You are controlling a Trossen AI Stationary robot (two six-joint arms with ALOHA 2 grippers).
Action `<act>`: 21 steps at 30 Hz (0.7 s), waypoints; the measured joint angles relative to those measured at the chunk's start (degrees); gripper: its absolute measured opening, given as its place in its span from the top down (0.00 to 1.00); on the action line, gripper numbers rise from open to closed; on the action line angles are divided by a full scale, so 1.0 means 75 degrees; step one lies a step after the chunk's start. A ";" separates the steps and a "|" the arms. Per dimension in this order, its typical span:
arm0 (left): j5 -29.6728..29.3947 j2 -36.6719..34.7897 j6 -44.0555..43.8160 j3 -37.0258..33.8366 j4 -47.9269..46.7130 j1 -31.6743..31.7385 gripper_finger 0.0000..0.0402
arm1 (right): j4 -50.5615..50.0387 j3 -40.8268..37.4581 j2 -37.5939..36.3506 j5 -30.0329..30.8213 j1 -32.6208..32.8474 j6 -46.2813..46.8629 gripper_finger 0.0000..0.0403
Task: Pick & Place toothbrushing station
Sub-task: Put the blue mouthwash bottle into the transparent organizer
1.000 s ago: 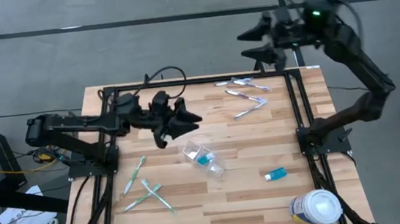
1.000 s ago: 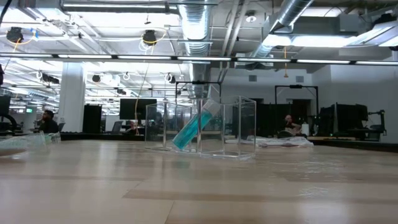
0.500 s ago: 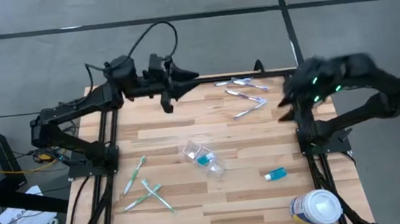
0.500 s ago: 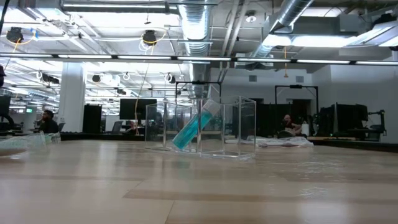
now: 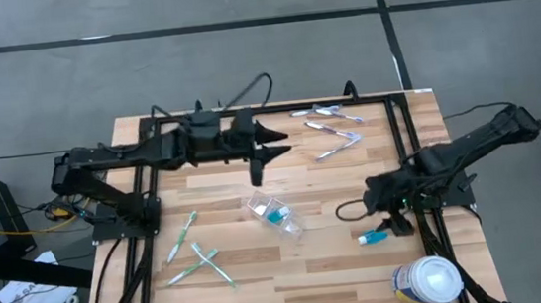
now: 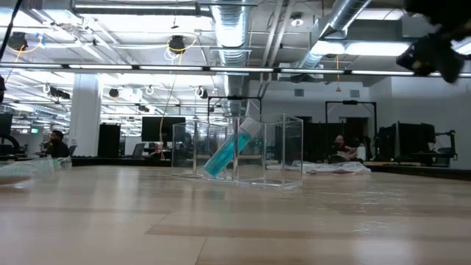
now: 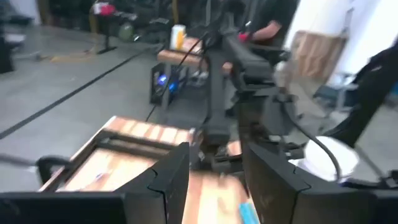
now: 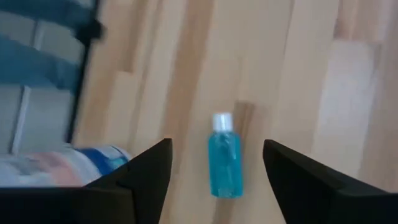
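Observation:
The toothbrushing station (image 5: 275,215) is a clear, colourless holder resting on its base mid-table, with a blue bottle (image 6: 232,151) leaning inside it; the low view shows the station (image 6: 250,153) too. My left gripper (image 5: 277,141) hovers open just beyond the station's far side, pointing level toward the table's right; in its wrist view my left gripper (image 7: 214,186) holds nothing. My right gripper (image 5: 384,215) is open and tipped down near the right edge, above a small blue bottle (image 8: 224,163) lying flat on the wood. That bottle (image 5: 370,235) lies between my right gripper's fingers (image 8: 146,177) in the wrist view, untouched.
Several toothbrushes (image 5: 197,255) lie at the near left, and several more (image 5: 333,126) lie at the far right. A white-lidded round tub (image 5: 428,281) stands at the near right corner. Black frame rails (image 5: 405,148) run along the table's sides.
My right gripper has swung from high beyond the far right corner down to the table's right side and tipped downward over the small blue bottle. My left gripper went toward the far edge, then back toward the middle, rolling as it went. The station has not moved.

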 joint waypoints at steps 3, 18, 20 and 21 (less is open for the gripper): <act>-0.0107 0.0199 0.0005 0.0000 0.0009 -0.0062 0.64 | 0.0210 -0.0230 0.0439 -0.0077 -0.0010 -0.0054 0.44; -0.0051 0.0312 0.0688 -0.0015 0.0023 -0.0062 0.64 | 0.1893 -0.0290 0.3076 -0.0277 0.0063 -0.0530 0.46; -0.0056 0.0271 0.0832 -0.0015 -0.0041 -0.0062 0.64 | 0.2058 -0.0290 0.3280 -0.0247 0.0123 -0.0528 0.46; -0.0058 0.0261 0.0869 -0.0015 -0.0064 -0.0062 0.64 | 0.2120 -0.0290 0.3342 -0.0231 0.0148 -0.0504 0.46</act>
